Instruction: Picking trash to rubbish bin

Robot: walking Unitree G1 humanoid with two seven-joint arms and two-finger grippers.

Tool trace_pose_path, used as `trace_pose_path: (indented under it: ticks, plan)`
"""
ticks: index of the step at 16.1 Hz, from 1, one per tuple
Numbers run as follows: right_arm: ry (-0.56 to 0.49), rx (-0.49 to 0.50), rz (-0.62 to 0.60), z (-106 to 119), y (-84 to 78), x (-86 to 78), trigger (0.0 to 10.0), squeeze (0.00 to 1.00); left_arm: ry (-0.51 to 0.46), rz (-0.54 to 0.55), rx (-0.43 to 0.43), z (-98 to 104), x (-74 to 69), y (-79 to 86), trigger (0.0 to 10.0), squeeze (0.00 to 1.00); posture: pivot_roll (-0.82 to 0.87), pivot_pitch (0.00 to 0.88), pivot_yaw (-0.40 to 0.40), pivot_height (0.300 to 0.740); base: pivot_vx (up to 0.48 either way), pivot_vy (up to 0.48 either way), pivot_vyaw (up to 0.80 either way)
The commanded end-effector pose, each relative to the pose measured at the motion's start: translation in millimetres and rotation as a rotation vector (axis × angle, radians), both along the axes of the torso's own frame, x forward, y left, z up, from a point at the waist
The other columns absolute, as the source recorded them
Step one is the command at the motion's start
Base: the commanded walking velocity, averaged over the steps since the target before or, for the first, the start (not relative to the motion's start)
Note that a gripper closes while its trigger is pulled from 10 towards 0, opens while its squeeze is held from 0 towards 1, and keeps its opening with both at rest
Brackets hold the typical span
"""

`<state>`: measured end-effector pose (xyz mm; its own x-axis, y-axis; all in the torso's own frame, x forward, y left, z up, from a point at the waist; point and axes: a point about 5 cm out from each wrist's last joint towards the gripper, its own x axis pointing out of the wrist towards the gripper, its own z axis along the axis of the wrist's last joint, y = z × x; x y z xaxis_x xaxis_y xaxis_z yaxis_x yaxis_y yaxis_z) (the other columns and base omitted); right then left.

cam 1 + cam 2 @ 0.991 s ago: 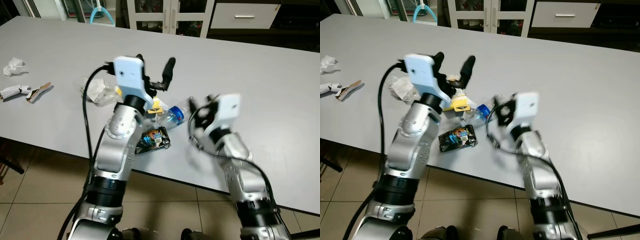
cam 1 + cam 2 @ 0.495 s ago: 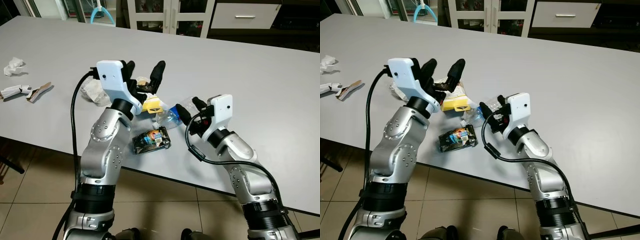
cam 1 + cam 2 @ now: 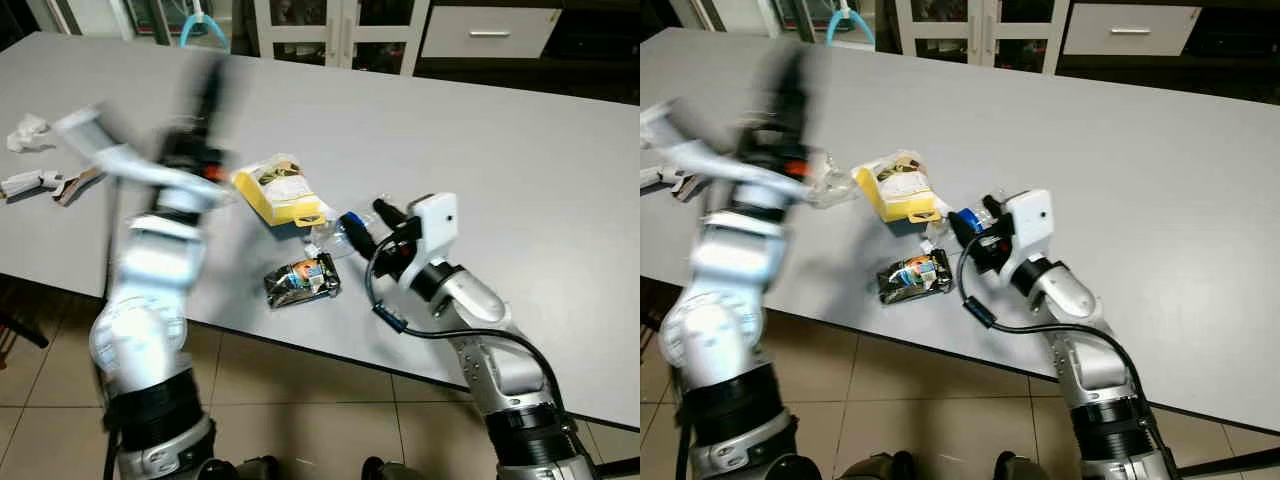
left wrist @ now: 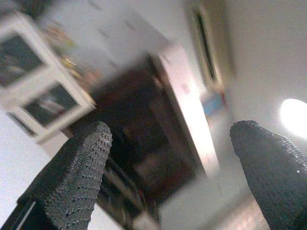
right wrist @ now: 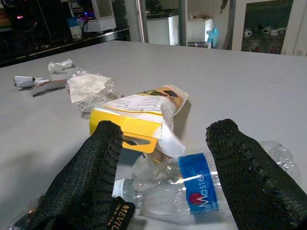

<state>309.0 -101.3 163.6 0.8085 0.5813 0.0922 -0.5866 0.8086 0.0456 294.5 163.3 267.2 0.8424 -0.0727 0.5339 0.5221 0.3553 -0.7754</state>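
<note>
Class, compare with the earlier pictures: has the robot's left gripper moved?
Yes. The left gripper, earlier above the yellow packet, has swung to the robot's left, clear of it.

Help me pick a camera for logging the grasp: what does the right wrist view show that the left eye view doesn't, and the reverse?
Right wrist alone: the clear plastic bottle lying close between the open right gripper fingers, its blue label readable. Left eye alone: the whole of the dark snack wrapper near the table edge, and the blurred left arm raised over the table. Both: the yellow packet, crumpled clear plastic and paper scraps.
</note>
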Motion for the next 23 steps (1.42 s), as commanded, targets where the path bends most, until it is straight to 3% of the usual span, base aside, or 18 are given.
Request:
trace_pose_path:
  ticks: [1, 4, 9, 12, 19, 23]
  plan:
    - [0.006, 0.001, 0.021, -1, 0.9, -2.0, 10.0, 0.0, 0.116, 0.07, -0.091, -15, -5.0, 14.8, 10.0, 0.0, -0.05, 0.154, 0.038, 0.74, 0.0, 0.0, 0.0]
    - [0.01, 0.0, 0.021, -2, 1.0, -1.9, 10.0, 0.0, 0.371, 0.167, -0.069, -55, -17.9, 25.5, 10.0, 0.0, -0.04, 0.154, 0.042, 0.74, 0.0, 0.0, 0.0]
    - [0.012, 0.0, 0.022, -3, 2.3, -0.1, 10.0, 0.0, 0.628, 0.365, 0.039, -80, -22.6, 40.9, 10.0, 0.0, -0.03, 0.15, 0.045, 0.74, 0.0, 0.0, 0.0]
    - [0.01, 0.002, 0.02, -3, 3.2, -0.1, 10.0, 0.0, 0.63, 0.338, 0.054, -81, -18.3, 35.7, 10.0, 0.0, -0.04, 0.144, 0.05, 0.74, 0.0, 0.0, 0.0]
    - [-0.001, 0.001, 0.009, 0, 2.5, -0.7, 10.0, 0.0, 0.593, 0.084, 0.028, -95, 11.3, -11.1, 10.0, 0.0, -0.08, 0.128, 0.052, 0.74, 0.0, 0.0, 0.0]
    - [-0.004, 0.001, 0.003, 0, 1.7, -1.8, 10.0, 0.0, 0.606, 0.068, 0.043, -108, 26.0, -14.1, 10.0, 0.0, -0.1, 0.123, 0.053, 0.74, 0.0, 0.0, 0.0]
